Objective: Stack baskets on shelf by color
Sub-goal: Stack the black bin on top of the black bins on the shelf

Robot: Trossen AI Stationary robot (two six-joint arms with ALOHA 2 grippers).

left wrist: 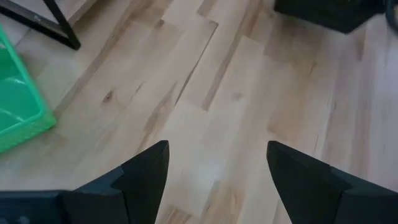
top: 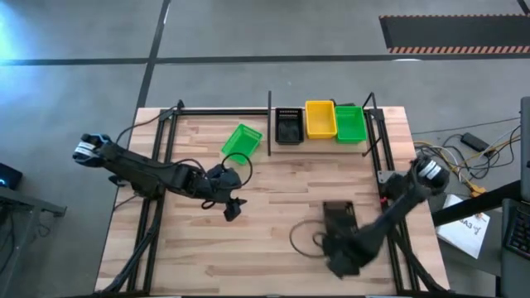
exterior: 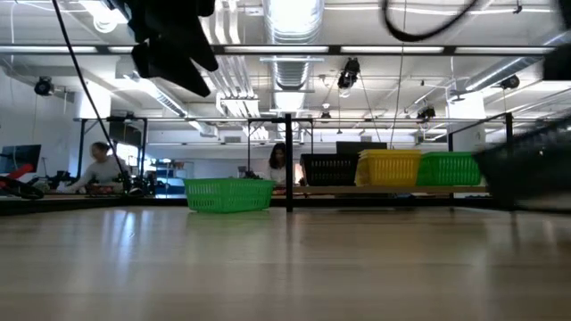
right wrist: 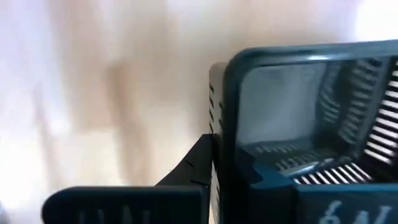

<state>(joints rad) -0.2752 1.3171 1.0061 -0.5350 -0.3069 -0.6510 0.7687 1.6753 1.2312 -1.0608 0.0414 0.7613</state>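
My right gripper (top: 338,225) is low on the right side of the table (top: 273,265), clenched on the wall of a black basket (top: 338,212); in its wrist view one finger (right wrist: 189,168) sits outside the basket's wall with the rim right against it. My left gripper (top: 233,209) hangs over bare wood left of centre, fingers (left wrist: 146,171) spread and holding nothing. A green basket (top: 241,141) lies tilted on the table just beside the shelf's left end. On the shelf (top: 377,149) I see three baskets in a row, touching: black (top: 288,127), yellow (top: 320,119), green (top: 349,123). From table height, people (exterior: 103,165) sit in the room behind.
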